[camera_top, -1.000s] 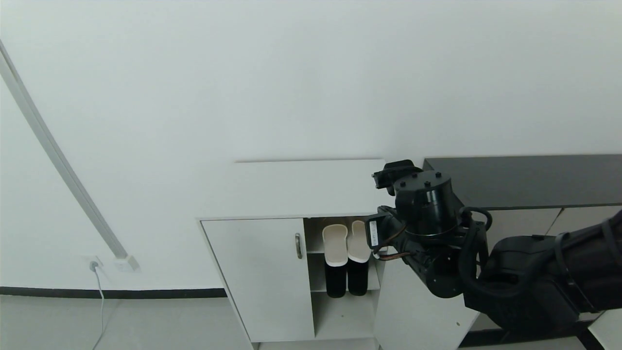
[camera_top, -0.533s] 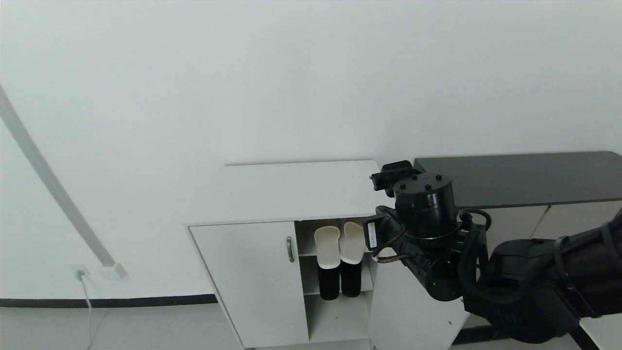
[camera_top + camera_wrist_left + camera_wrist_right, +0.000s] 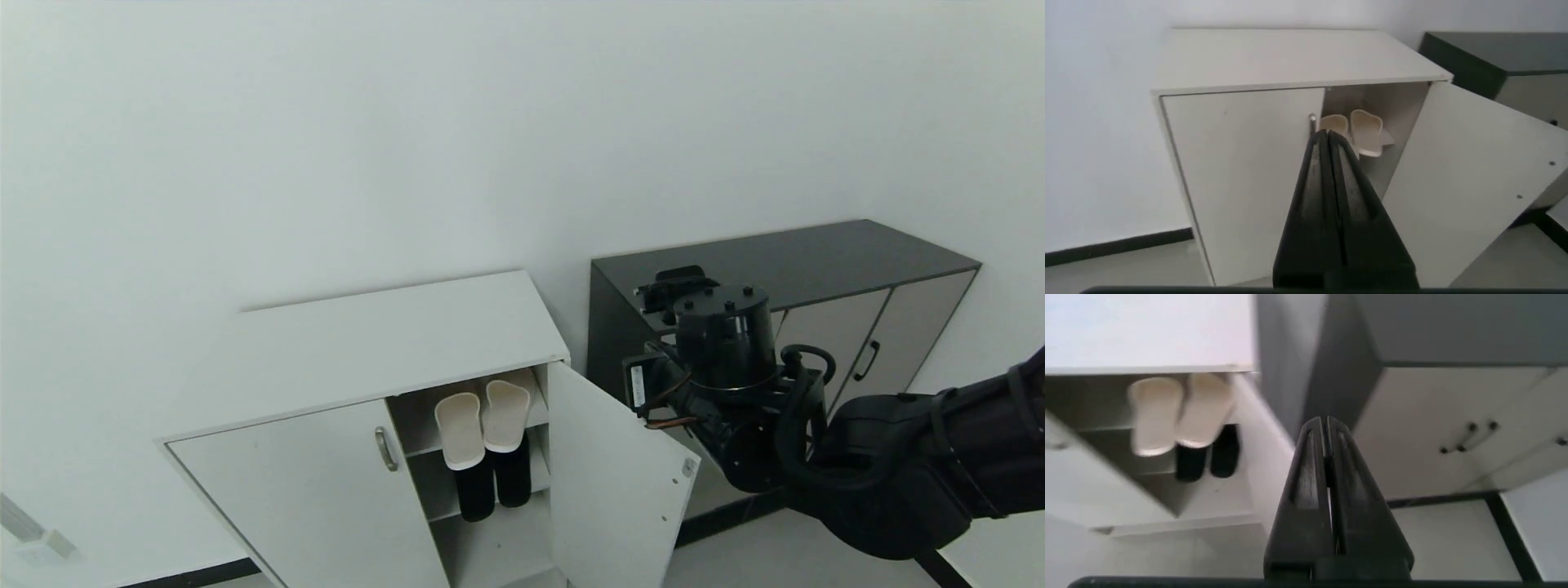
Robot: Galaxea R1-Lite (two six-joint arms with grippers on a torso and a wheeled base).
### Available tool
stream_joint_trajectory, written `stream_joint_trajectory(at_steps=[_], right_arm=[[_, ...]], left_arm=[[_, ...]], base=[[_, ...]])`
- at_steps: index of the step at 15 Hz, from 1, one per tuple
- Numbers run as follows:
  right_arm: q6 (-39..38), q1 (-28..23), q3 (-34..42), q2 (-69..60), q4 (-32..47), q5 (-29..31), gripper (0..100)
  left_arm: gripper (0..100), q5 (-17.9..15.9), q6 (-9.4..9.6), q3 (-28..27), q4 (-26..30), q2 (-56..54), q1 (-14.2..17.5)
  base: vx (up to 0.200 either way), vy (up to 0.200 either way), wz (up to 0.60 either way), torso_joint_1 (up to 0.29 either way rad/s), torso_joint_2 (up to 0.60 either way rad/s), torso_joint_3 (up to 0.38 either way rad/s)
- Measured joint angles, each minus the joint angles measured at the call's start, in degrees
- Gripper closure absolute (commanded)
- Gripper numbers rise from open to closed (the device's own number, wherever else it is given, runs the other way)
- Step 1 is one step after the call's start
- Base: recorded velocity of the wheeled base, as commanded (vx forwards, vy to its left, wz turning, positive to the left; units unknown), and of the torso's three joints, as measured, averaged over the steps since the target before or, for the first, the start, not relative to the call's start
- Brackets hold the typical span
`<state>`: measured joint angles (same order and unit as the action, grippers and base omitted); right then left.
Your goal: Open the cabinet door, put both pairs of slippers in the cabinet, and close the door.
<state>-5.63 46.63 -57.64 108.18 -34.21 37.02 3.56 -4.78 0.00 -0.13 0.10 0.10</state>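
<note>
The white cabinet point(image 3: 384, 327) stands with its right door point(image 3: 620, 482) swung open. Inside it, cream slippers point(image 3: 482, 420) lean upright just above black slippers point(image 3: 494, 490). The right gripper point(image 3: 1326, 423), fingers pressed together and empty, hangs outside the cabinet beside the open door, apart from both pairs. The left gripper point(image 3: 1327, 135), likewise clenched on nothing, faces the cabinet front.

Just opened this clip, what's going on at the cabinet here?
The cream slippers and black slippers stand inside the cabinet. Its right door is open, and the left door is closed. The right hand, shut and empty, hangs beside the open door. The left hand, also shut and empty, is in front of the cabinet. Only closing the door is left.
</note>
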Motion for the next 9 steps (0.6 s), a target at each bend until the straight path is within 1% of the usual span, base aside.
stream_joint_trajectory(at_steps=[4,6,7,9], right_arm=[[0.62,-0.83,-0.05,1.13,-1.23,-0.11,100],[1.23,-2.73,-0.49,2.12,-1.8,-0.71,100],[1.51,-4.29,-1.1,2.96,-2.52,-2.62,100],[1.72,-7.96,-2.69,4.28,-2.99,-9.58,100]], left_arm=[[100,0.02,0.05,0.0,-0.02,0.0,0.04],[100,-0.01,0.05,0.0,0.0,0.0,-0.05],[100,-0.06,0.05,0.0,-0.05,0.0,0.0],[100,-0.04,0.05,0.0,-0.02,0.0,-0.05]], base=[[-0.2,0.0,0.0,-0.002,0.0,0.0],[0.0,0.0,0.0,0.0,0.0,0.0],[0.0,0.0,0.0,0.0,0.0,0.0],[0.0,0.0,0.0,0.0,0.0,0.0]])
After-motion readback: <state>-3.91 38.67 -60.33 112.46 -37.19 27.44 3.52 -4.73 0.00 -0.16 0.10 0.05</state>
